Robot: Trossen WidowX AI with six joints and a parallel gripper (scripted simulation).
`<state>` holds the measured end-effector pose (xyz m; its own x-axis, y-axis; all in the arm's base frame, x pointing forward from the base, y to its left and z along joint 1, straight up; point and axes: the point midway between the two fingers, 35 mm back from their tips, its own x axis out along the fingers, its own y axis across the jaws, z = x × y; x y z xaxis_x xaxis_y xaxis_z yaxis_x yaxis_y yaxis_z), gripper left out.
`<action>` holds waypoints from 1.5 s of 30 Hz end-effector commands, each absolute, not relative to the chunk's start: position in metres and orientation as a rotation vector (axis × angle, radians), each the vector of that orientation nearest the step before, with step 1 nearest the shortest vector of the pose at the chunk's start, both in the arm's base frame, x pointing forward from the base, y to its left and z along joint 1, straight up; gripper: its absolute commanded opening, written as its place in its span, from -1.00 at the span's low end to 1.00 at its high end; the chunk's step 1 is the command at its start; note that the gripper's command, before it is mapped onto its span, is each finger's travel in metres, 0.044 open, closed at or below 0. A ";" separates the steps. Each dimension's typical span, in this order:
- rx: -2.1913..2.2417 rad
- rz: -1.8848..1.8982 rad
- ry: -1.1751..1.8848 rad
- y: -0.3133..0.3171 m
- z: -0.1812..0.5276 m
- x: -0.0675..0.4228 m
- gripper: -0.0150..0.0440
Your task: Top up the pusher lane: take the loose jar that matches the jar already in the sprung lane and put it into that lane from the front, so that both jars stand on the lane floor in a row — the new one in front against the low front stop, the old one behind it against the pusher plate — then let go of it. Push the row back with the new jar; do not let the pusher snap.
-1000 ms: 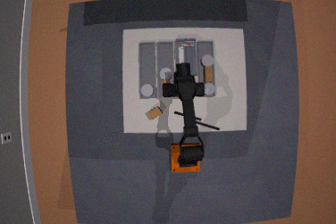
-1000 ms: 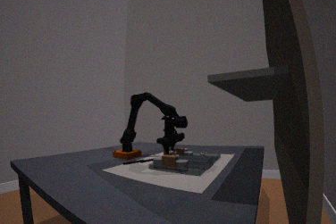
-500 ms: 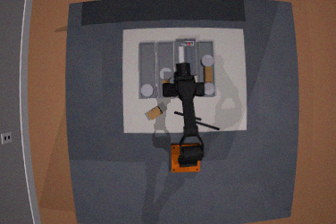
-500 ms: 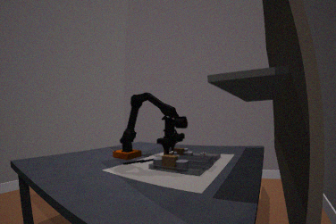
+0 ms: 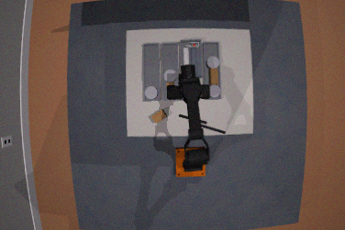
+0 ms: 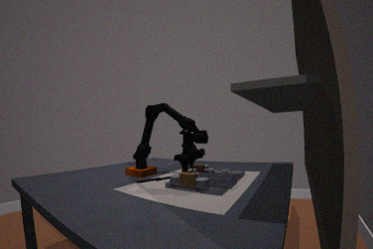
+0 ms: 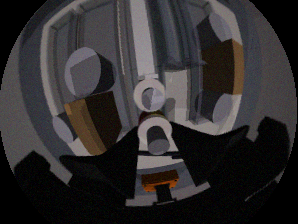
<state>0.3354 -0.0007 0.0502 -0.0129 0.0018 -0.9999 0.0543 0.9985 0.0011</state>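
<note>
My gripper [image 5: 187, 69] [image 6: 188, 162] [image 7: 153, 127] is shut on a small pale jar with a grey lid [image 7: 157, 136], held upright over the front part of the sprung lane [image 5: 185, 54] [image 7: 139, 30], the third lane of the grey rack [image 5: 150, 63] [image 6: 218, 182]. A matching small jar [image 7: 149, 95] stands just behind it in the same lane. The pusher plate is right behind that second jar; a piece with a red mark [image 5: 193, 44] is at the lane's far end. An orange piece [image 7: 158, 184] shows below the held jar. From above, the arm hides both small jars.
Larger jars stand in the neighbouring lanes: grey-lidded ones [image 5: 150, 92] [image 5: 170, 76] on both the left and the right, with brown boxes beside them. A brown box [image 5: 158, 116] lies on the white mat [image 5: 234, 109] in front of the rack. A thin dark rod [image 5: 216, 128] lies beside the arm.
</note>
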 end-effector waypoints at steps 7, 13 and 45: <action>0.039 -0.039 1.548 -0.001 0.048 0.343 -0.49; 0.039 -0.039 1.548 -0.001 0.046 0.343 -0.49; 0.039 -0.039 1.549 -0.001 0.037 0.342 -0.49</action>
<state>0.3348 -0.0007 0.0368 -0.0080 0.0018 -1.0000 0.0542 0.9985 0.0013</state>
